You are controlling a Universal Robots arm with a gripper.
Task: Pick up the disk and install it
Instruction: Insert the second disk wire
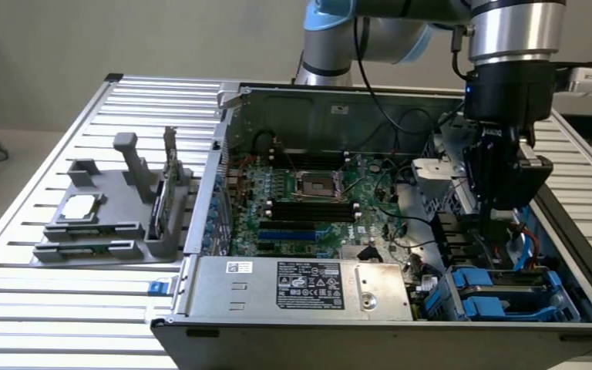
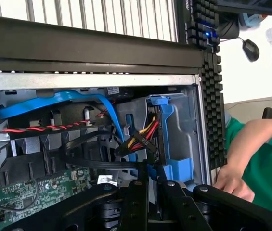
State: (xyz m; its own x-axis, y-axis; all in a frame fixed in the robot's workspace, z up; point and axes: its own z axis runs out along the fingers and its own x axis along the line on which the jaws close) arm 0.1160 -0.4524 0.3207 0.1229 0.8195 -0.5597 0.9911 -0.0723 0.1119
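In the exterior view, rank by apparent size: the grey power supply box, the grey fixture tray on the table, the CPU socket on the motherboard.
1. Power supply box, though it sits nearer the camera.
2. Fixture tray.
3. CPU socket, clearly smallest.

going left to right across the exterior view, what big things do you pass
grey parts holder → upright card → motherboard → gripper
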